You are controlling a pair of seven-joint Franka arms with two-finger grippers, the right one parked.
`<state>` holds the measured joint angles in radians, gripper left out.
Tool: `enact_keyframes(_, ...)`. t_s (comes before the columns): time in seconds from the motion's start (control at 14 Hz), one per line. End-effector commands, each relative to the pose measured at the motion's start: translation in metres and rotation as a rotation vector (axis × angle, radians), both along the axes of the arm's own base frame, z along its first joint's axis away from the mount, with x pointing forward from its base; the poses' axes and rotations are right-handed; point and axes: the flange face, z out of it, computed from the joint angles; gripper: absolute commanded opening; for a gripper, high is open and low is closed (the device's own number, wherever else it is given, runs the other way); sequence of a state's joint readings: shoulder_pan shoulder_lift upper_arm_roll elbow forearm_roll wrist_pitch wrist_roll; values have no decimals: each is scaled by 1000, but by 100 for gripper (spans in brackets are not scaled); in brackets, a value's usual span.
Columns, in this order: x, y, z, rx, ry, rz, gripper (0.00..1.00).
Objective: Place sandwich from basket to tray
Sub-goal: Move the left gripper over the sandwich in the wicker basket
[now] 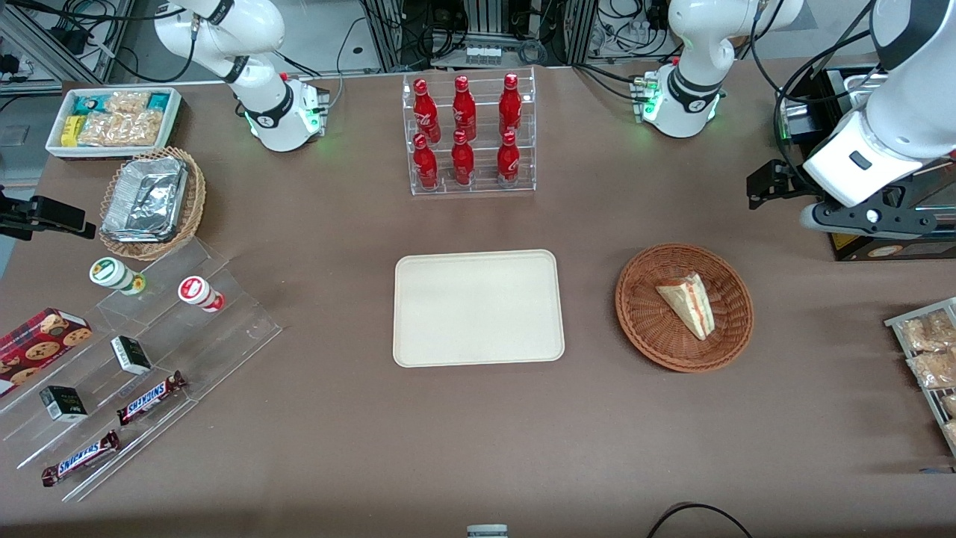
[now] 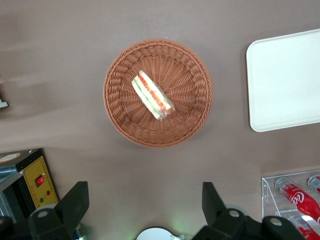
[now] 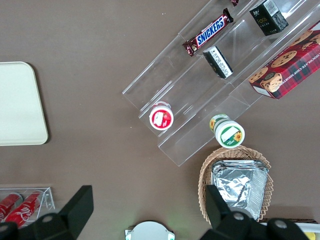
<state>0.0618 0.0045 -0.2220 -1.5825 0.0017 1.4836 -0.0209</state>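
Note:
The sandwich [image 1: 687,302] [image 2: 152,95], a pale bread wedge with red, orange and green layers along its cut edge, lies in the round reddish-brown wicker basket [image 1: 635,321] [image 2: 125,120]. The empty cream tray [image 1: 478,308] [image 2: 285,80] [image 3: 17,102] lies flat beside the basket, toward the parked arm's end. My left gripper [image 1: 769,187] [image 2: 145,192] hangs high above the table, farther from the front camera than the basket and toward the working arm's end. Its fingers [image 2: 80,195] stand wide apart, open, with only bare table between them.
A clear rack of red bottles [image 1: 467,134] [image 2: 295,195] stands farther from the front camera than the tray. A black-and-yellow box [image 1: 881,243] [image 2: 37,182] sits under my arm. Bagged snacks [image 1: 930,351] lie at the working arm's end. Acrylic steps with snacks [image 1: 134,351] fill the parked arm's end.

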Motion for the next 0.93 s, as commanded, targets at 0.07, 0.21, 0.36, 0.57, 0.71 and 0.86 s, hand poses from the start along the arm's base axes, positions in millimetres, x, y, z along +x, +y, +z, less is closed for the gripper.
enact_keyframes(0.07,4,2,4,-2,-14,-8,100)
enact_keyframes(0.21,8,3,-8,5,6,-8,100)
enact_keyframes(0.36,19,2,-32,2,15,-7,100)
enact_keyframes(0.57,17,-2,-78,1,-2,-4,100)
enact_keyframes(0.71,16,-1,-113,-3,-10,9,100)
enact_keyframes(0.86,9,-1,-140,0,-41,35,100)
